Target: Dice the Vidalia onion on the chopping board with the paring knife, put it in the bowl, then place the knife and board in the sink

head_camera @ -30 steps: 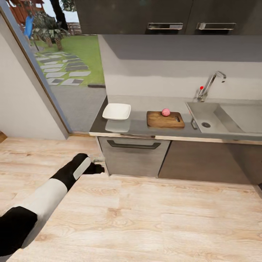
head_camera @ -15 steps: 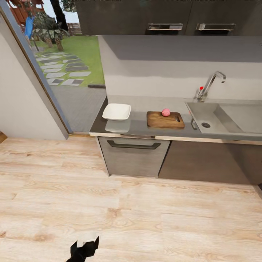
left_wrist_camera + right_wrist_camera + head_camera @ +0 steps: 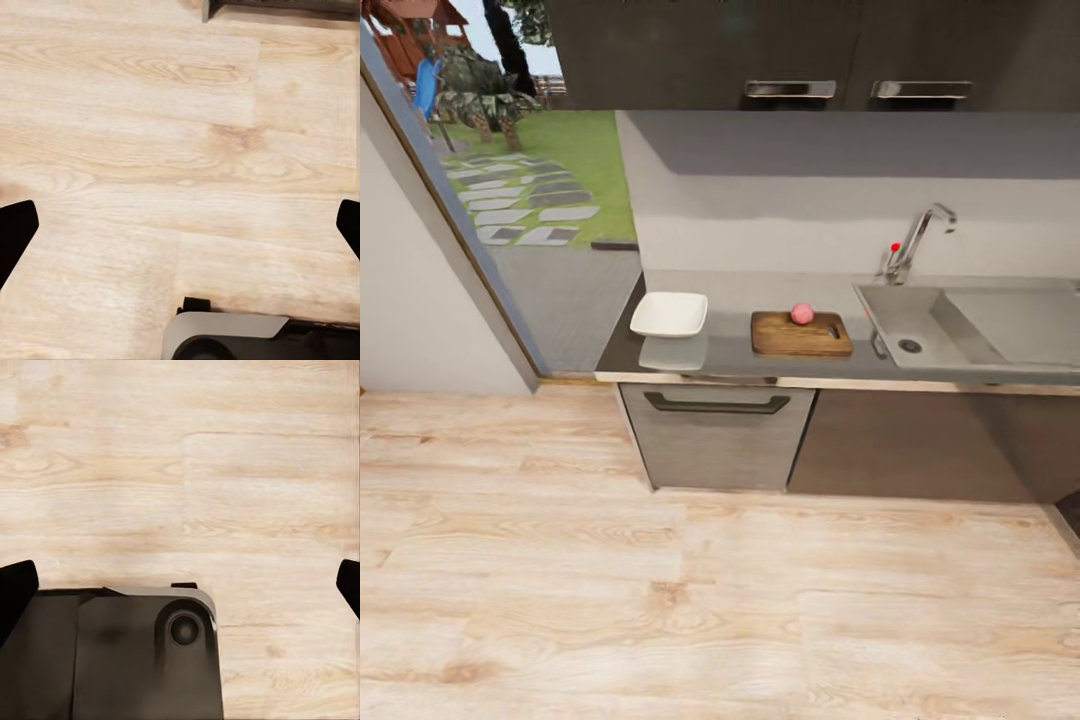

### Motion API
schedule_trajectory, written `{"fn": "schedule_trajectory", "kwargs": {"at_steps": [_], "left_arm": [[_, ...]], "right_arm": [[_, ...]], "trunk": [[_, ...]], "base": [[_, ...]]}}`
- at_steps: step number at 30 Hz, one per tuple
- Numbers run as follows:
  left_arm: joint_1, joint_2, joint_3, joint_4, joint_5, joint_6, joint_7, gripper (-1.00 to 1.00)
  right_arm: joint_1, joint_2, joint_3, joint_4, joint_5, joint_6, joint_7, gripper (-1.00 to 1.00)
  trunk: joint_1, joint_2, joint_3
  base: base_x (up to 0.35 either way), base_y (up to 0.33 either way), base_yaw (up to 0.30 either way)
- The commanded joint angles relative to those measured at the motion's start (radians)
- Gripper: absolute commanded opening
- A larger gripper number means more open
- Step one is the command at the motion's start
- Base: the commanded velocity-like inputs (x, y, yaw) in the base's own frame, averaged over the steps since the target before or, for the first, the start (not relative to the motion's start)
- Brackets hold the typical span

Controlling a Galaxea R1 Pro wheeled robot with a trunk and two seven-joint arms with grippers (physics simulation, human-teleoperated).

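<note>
The counter (image 3: 730,355) runs across the middle of the head view, grey and glossy above dark cabinet fronts. On it, left of centre, sits the white bowl (image 3: 669,314). Just right of that lies the brown chopping board (image 3: 801,335), with the pinkish onion (image 3: 802,314) resting on its far edge. A small dark shape by the board's right end may be its slot handle or the paring knife; I cannot tell which. Further right is the steel sink (image 3: 920,335), with the chrome tap (image 3: 917,238) and its red knob behind it.

The light wood floor (image 3: 700,600) fills the lower half. Both wrist views look down on that floor. The left gripper (image 3: 180,225) has its fingers (image 3: 15,232) spread wide at the frame edges, holding nothing. The right gripper (image 3: 180,585) likewise has its fingers (image 3: 15,589) spread apart over the boards, above a dark part of the robot's body (image 3: 112,652).
</note>
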Motion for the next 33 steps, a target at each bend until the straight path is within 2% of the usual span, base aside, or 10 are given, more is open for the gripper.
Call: {"fn": "schedule_trajectory", "kwargs": {"at_steps": [1,5,9,24,33], "left_arm": [[-0.001,0.001,-0.009,0.0,0.003,-0.004,0.009,1.0],[0.0,0.001,-0.008,0.009,0.003,-0.006,0.011,1.0],[0.0,0.0,-0.007,0.015,0.003,-0.006,0.012,1.0],[-0.001,0.0,-0.009,0.019,0.003,-0.011,0.012,1.0],[0.0,0.0,-0.012,0.007,0.003,-0.083,0.012,1.0]], "right_arm": [[0.0,-0.003,0.004,-0.001,-0.006,0.0,-0.009,1.0],[0.0,-0.017,0.004,-0.001,-0.048,0.0,-0.009,1.0],[0.0,-0.023,0.004,0.0,-0.061,0.0,-0.008,1.0],[0.0,-0.026,0.004,0.0,-0.066,0.001,-0.008,1.0],[0.0,-0.026,0.004,0.0,-0.066,0.001,-0.008,1.0]], "trunk": [[0.001,-0.002,0.0],[0.001,-0.002,0.005],[0.001,-0.002,0.01],[0.001,-0.002,0.029],[0.001,-0.002,0.039]], "base": [[0.0,0.0,-0.192],[0.0,0.0,-0.196],[0.0,0.0,-0.198],[0.0,0.0,-0.205],[0.0,0.0,-0.208]]}}
